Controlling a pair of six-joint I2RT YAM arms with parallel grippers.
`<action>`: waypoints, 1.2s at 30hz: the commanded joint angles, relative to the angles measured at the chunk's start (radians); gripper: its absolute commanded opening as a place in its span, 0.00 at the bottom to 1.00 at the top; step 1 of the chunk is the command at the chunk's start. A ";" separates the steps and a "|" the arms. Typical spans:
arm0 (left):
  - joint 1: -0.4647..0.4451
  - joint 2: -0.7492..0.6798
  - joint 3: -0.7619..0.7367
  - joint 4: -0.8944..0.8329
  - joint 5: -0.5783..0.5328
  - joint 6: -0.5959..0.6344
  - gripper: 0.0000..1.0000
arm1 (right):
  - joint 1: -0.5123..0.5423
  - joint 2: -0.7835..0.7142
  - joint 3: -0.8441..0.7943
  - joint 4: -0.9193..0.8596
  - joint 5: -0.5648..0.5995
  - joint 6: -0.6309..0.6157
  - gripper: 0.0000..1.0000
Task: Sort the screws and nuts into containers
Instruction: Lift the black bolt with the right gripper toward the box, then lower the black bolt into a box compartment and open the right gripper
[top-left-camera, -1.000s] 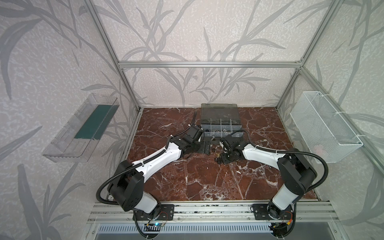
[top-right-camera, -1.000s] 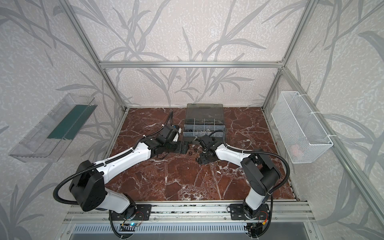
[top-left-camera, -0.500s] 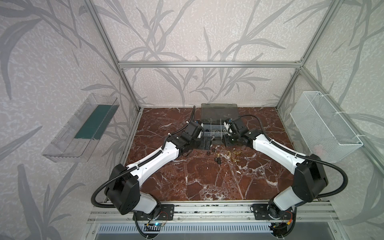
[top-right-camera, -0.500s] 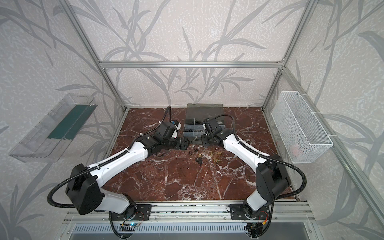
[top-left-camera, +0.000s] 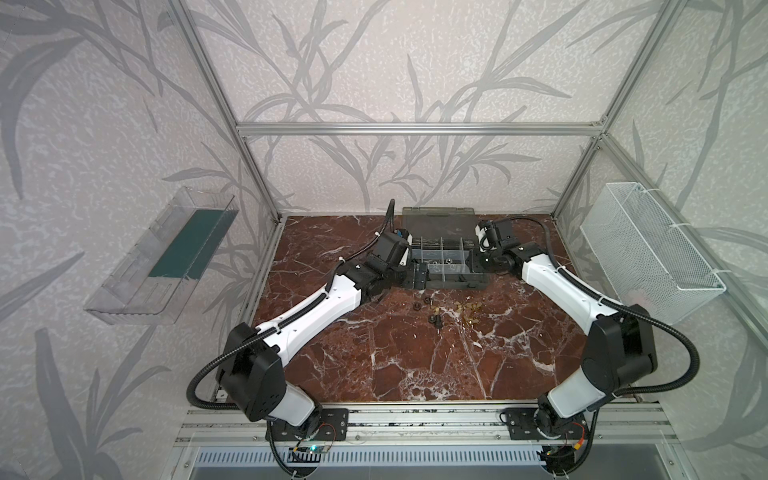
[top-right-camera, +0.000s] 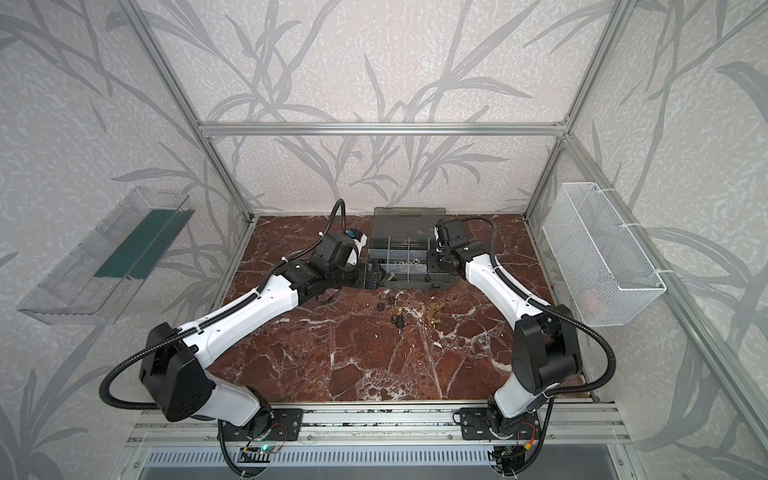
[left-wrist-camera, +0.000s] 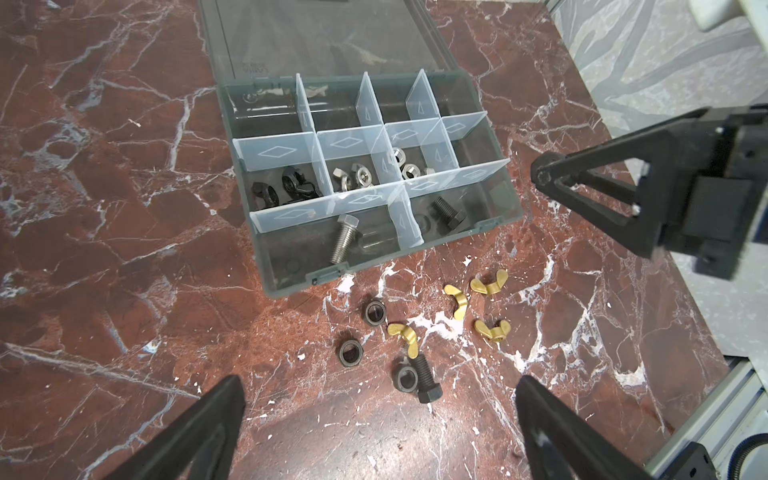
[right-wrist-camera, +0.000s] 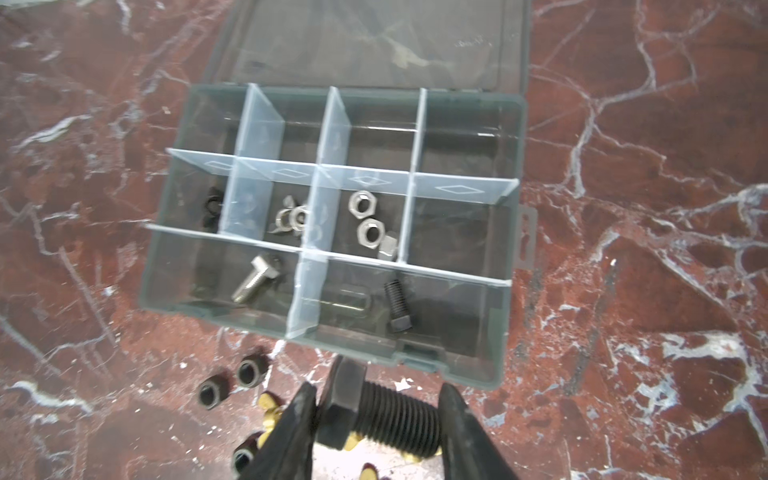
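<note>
Relocated, loose pile to dark grey plastic organiser case: right fingers clamped on black threaded bolt, matching-compartment drop pending; left fingers apart.

The pale walls have big grey leaf shapes all over them. Shiny silver metal bars make a frame around the space. The dark red stone desk has thin white lines like cracks. A clear plastic tray with a green strip hangs at 9 o'clock. A white wire basket hangs at 3 o'clock. A silver metal rail runs along 6 o'clock.
</note>
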 joint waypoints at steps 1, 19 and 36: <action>0.002 0.041 0.053 -0.007 -0.009 0.040 1.00 | -0.017 0.039 0.030 0.019 -0.020 -0.014 0.33; 0.002 0.184 0.137 0.017 0.020 0.044 1.00 | -0.039 0.266 0.070 0.040 -0.102 0.000 0.33; 0.002 0.123 0.075 -0.003 0.008 0.037 0.99 | -0.039 0.285 0.073 0.021 -0.087 0.004 0.59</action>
